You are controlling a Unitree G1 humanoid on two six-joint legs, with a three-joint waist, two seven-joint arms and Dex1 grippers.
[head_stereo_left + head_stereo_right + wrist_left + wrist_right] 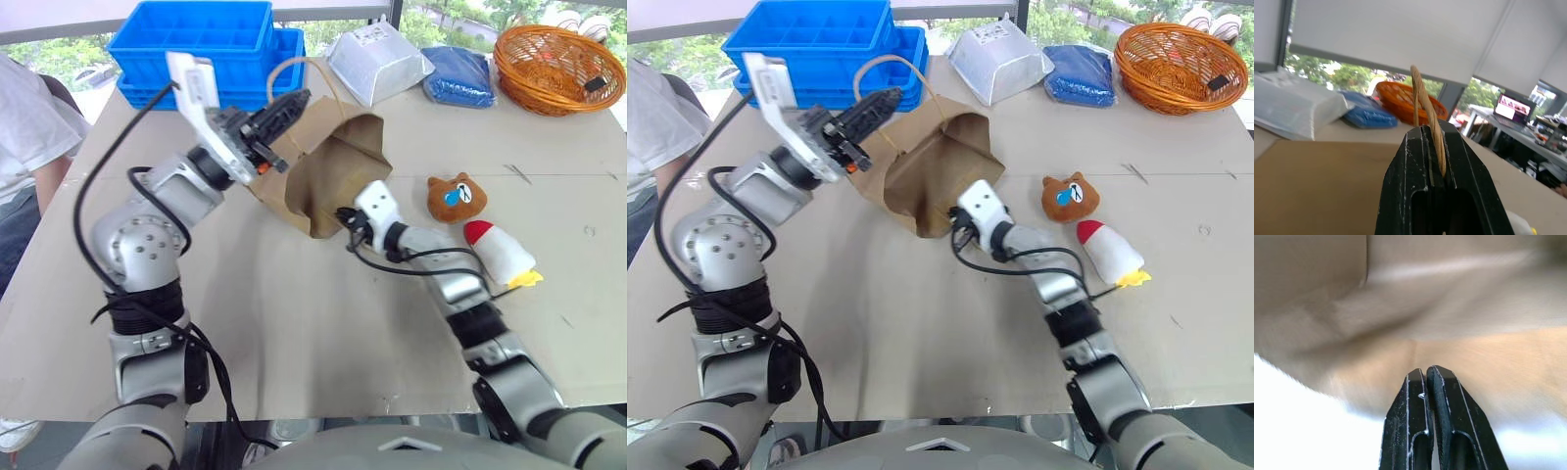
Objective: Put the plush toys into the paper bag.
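The brown paper bag (pixel 333 166) lies tilted on the table, its mouth facing the near side. My left gripper (pixel 299 103) is shut on its twisted paper handle (pixel 1426 105) and holds that side of the bag up. My right gripper (pixel 1427 369) is shut with nothing between its fingers, and its tips are at the bag's lower mouth edge (pixel 343 220). Two plush toys lie on the table to the right of the bag. One is a brown bear head (pixel 457 197). The other is a white toy with a red tip (pixel 498 252).
Stacked blue crates (pixel 206 44) stand at the back of the table. To their right are a silver-white pouch (pixel 377 61), a blue packet (pixel 458 75) and an orange wicker basket (pixel 558 64). A person in a white shirt (pixel 24 127) sits at the left edge.
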